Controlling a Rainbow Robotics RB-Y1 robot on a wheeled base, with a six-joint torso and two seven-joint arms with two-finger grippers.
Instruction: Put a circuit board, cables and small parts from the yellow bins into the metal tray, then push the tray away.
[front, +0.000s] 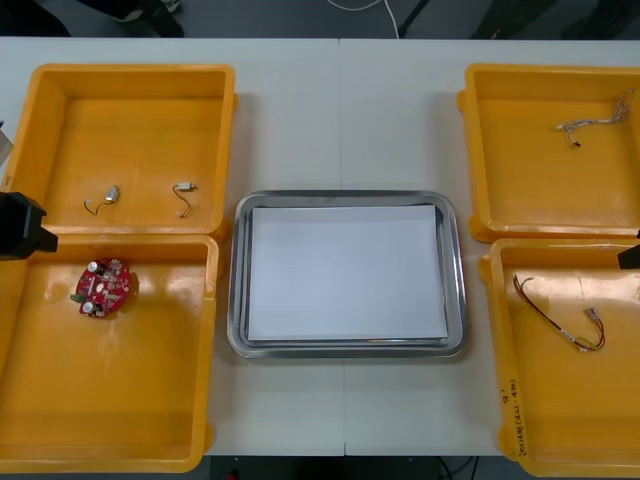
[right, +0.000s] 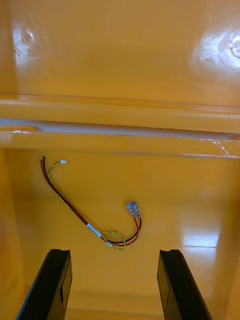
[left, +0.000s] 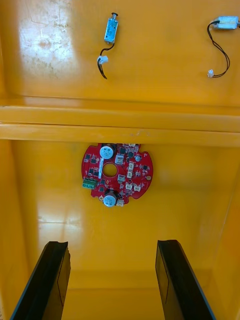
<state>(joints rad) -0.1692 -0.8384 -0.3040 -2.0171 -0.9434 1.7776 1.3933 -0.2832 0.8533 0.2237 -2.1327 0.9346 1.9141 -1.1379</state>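
Jaws of L gripper (left: 112, 244) spread wide, nothing between. It hovers over near L bin (left: 45, 200). Board (left: 117, 174) lies flat on the bin floor just ahead of the fingers (left: 50, 280), roughly centred on the gap. Jaws of R gripper (right: 115, 251) likewise spread and empty, over near R bin (right: 190, 190). Red/yellow cable (right: 75, 211) lies on that floor, its loop just ahead of the finger gap.

Board, est.: light, stiff round disc. Upstanding components look fragile, so pinch across bare rim, not on the caps (left: 106, 150). No long axis; component side up. The two silver caps line up from fingers toward far wall. Green block (left: 88, 183) sits at the rim, on the side away from tray (front: 345, 198).

Cable, est.: v. light and limp; likely to droop and may slip from a shallow pinch. Best taken at the straight bundled mid-run, not at the connectors. Long axis diagonal: in front view it runs from tray-side far corner toward outer near side, then hooks back, connector end pointing to far wall.

Beyond: 2 small parts (left: 111, 27) w/ short leads in far L bin (left: 165, 60), well apart. Pale twisted cable (front: 595, 125) in far R bin (front: 540, 180). Tray sits between the bins, white inside, nothing in it yet.
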